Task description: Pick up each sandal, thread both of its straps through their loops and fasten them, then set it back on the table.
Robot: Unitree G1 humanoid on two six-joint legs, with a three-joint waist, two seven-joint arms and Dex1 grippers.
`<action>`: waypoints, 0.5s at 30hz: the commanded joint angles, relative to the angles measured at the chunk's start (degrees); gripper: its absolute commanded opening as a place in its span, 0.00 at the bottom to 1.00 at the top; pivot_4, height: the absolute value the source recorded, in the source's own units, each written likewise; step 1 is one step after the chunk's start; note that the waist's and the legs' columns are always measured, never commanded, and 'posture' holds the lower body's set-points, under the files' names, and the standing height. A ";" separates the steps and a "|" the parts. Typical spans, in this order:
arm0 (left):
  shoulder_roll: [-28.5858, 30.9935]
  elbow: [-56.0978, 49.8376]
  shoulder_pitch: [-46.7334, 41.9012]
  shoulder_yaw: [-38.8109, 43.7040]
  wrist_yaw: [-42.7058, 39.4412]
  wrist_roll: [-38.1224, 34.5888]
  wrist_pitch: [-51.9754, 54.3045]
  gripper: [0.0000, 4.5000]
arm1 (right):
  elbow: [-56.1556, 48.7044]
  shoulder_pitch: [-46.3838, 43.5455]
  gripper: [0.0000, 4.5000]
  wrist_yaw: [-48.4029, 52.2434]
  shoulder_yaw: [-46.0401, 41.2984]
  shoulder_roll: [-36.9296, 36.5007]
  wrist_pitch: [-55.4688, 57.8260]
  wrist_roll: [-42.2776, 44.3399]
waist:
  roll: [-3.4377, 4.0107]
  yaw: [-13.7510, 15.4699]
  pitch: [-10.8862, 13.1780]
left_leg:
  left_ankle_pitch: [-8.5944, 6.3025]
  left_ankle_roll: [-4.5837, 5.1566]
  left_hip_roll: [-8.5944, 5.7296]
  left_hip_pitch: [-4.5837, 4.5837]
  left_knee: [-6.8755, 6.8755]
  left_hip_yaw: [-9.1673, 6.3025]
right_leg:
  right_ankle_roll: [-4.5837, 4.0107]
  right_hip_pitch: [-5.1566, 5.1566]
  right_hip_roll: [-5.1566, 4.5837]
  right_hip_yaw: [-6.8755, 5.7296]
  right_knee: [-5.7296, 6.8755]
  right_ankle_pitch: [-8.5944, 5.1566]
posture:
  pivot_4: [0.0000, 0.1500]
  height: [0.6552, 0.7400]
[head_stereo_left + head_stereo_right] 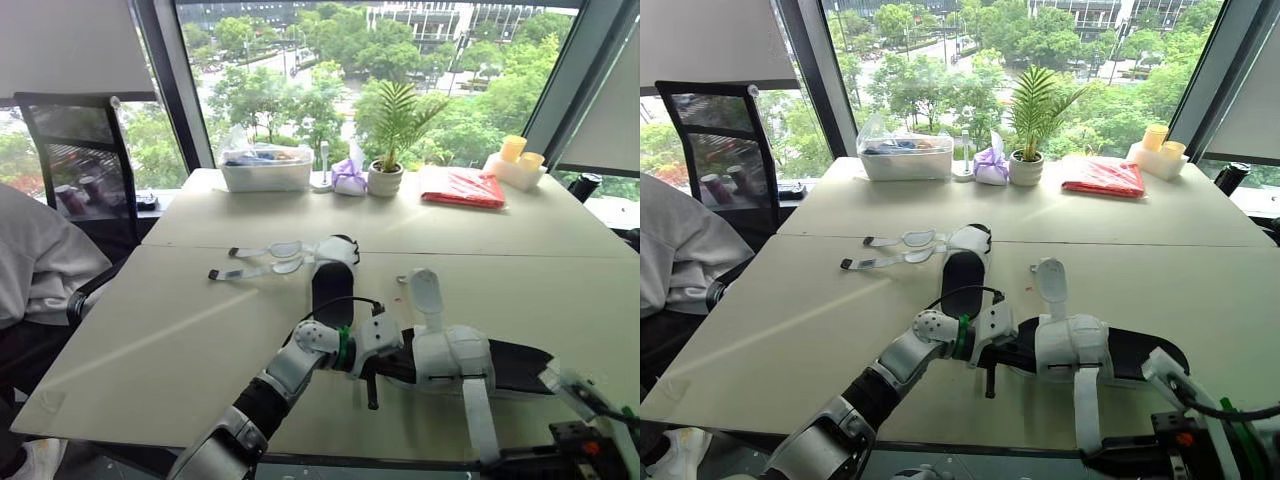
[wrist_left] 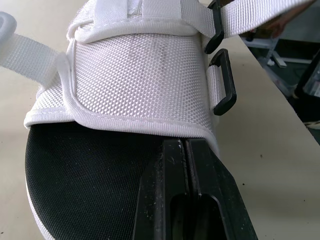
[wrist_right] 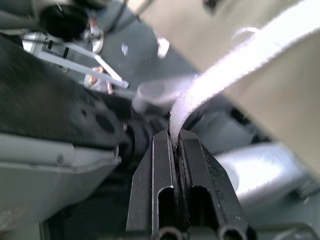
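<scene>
Left wrist view: the left gripper (image 2: 186, 142) is seen with its black fingers pressed together, tips against the hem of the white woven upper of the near black-soled sandal (image 1: 450, 360), which is laid at the front edge of the pale table (image 1: 200, 330). Its long white strap (image 3: 225, 75) is pinched between the closed fingers of the right gripper (image 3: 176, 134). A second black-and-white sandal (image 1: 330, 275) is laid farther back, straps spread open.

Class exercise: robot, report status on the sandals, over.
Left gripper shut, tips against near sandal upper. Right gripper shut on its strap, not yet fastened. Straps of far sandal loose. Nothing blocking.
</scene>
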 commanded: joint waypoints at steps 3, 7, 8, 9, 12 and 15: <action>-0.33 1.92 -0.27 -0.62 0.23 1.05 0.19 0.00 | 9.94 -15.57 0.00 -14.51 4.38 7.25 3.10 10.85 | -0.08 0.16 -0.05 | 0.00 0.00 0.01 -0.01 -0.03 0.00 | -0.01 -0.02 -0.01 -0.02 -0.03 0.00 | 1.00 0.99; -0.28 1.89 -0.21 -0.38 0.80 1.25 0.38 0.00 | 17.77 -22.18 0.00 -23.40 5.41 12.58 4.81 14.59 | 0.04 0.14 -0.12 | 0.02 0.07 0.00 -0.09 -0.02 0.00 | 0.00 -0.05 -0.04 -0.02 -0.10 0.01 | 1.00 0.99; -0.20 1.78 -0.13 -0.29 0.96 1.28 0.48 0.00 | 19.84 -23.30 0.00 -25.27 5.32 13.82 4.92 15.61 | 0.08 0.09 -0.15 | 0.03 0.09 0.00 -0.09 -0.02 0.00 | 0.01 -0.04 -0.04 -0.02 -0.10 0.02 | 1.00 0.99; -0.12 1.64 -0.05 -0.23 1.12 1.32 0.61 0.00 | 21.62 -24.15 0.00 -26.74 5.16 14.75 5.02 16.24 | 0.10 0.06 -0.18 | 0.03 0.10 0.00 -0.09 -0.02 0.01 | 0.02 -0.03 -0.04 -0.02 -0.10 0.02 | 1.00 0.99; 0.14 1.28 0.14 -0.20 1.41 1.37 0.77 0.00 | 25.56 -25.82 0.00 -30.28 4.13 16.59 4.96 17.75 | 0.20 0.02 -0.25 | 0.03 0.09 0.00 -0.06 0.00 0.01 | 0.07 -0.01 -0.04 -0.02 -0.08 0.06 | 1.00 0.99; 0.37 1.01 0.30 -0.27 1.58 1.38 0.82 0.00 | 27.52 -24.75 0.24 -29.85 3.82 16.56 4.43 16.64 | 0.26 0.11 -0.28 | 0.03 0.10 0.00 -0.05 0.01 0.00 | 0.07 0.00 -0.04 -0.02 -0.07 0.06 | 1.00 0.99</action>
